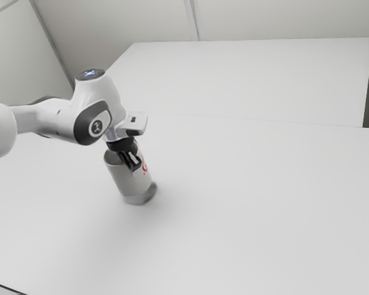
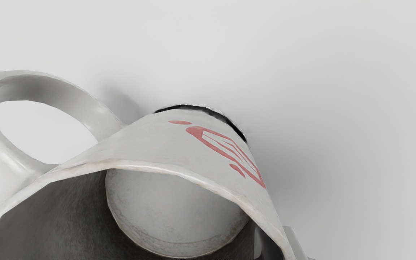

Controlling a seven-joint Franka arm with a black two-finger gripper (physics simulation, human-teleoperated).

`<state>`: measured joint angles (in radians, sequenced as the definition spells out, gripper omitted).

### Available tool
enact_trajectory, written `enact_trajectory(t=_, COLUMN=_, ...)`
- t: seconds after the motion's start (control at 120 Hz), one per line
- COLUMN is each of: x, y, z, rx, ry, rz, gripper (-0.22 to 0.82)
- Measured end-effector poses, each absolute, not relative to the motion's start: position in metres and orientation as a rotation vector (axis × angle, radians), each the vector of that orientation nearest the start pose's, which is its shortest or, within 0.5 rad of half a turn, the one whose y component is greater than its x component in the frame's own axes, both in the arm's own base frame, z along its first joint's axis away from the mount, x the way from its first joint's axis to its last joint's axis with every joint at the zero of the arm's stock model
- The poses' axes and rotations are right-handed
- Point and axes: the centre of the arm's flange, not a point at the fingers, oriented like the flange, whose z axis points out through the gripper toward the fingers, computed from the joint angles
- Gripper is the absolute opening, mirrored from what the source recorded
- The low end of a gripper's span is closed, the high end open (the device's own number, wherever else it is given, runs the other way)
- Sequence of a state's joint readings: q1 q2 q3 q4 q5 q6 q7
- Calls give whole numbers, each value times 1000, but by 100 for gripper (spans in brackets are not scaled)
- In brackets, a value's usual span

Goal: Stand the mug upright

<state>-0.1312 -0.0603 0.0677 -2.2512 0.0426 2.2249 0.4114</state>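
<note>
Arm (image 1: pixel 54 120) outstretched; hand (image 1: pixel 134 165) angled down, clamped.

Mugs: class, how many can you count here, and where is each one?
1: the mug, tilted, its rim held by the gripper, over the table.

room over the table (image 1: pixel 264 203), mug (image 1: pixel 130 179) blocking, open handle (image 2: pixel 81 108) loop

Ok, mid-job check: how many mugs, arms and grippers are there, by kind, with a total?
Mug: 1
Arm: 1
Gripper: 1
Total: 3
</note>
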Motion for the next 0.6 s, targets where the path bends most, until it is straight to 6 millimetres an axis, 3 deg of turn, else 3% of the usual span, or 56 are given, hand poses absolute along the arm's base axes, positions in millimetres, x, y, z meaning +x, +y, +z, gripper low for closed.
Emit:
enact_trajectory(t=0.233, x=511, y=-47, z=383, rx=-3013, ry=725, rz=-69, gripper=-17)
enact_trajectory(t=0.475, x=512, y=-44, z=383, rx=-3024, ry=657, rz=-93, gripper=8)
enact_trajectory(t=0.6, x=512, y=-44, z=385, rx=-3029, ry=634, rz=-104, gripper=29)
